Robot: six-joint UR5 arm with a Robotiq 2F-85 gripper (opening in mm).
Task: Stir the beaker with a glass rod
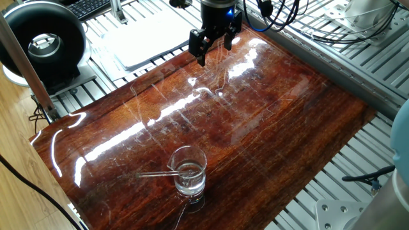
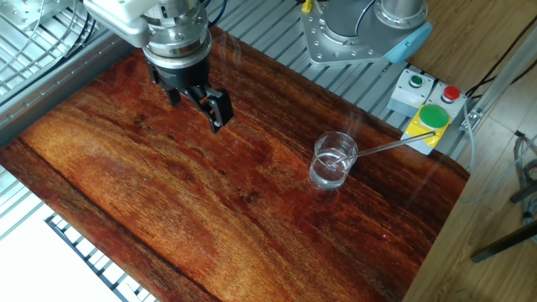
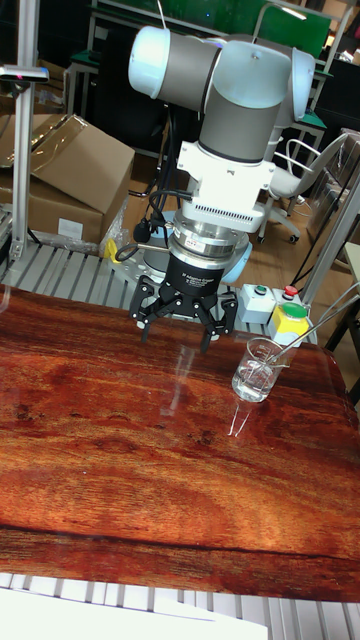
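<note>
The gripper (image 3: 176,338) hangs empty above the table, fingers spread apart. The small lettering on its black body can just be read. Well apart from it, near the table's edge, stands the beaker (image 2: 334,161). The glass rod (image 2: 390,145) leans inside it, with its upper end jutting past the rim. Just beyond is a button box (image 2: 428,113) with green and red caps. The wooden table (image 2: 126,193) is glossy red-brown and streaked with glare. A cardboard box (image 3: 70,165) sits behind.
</note>
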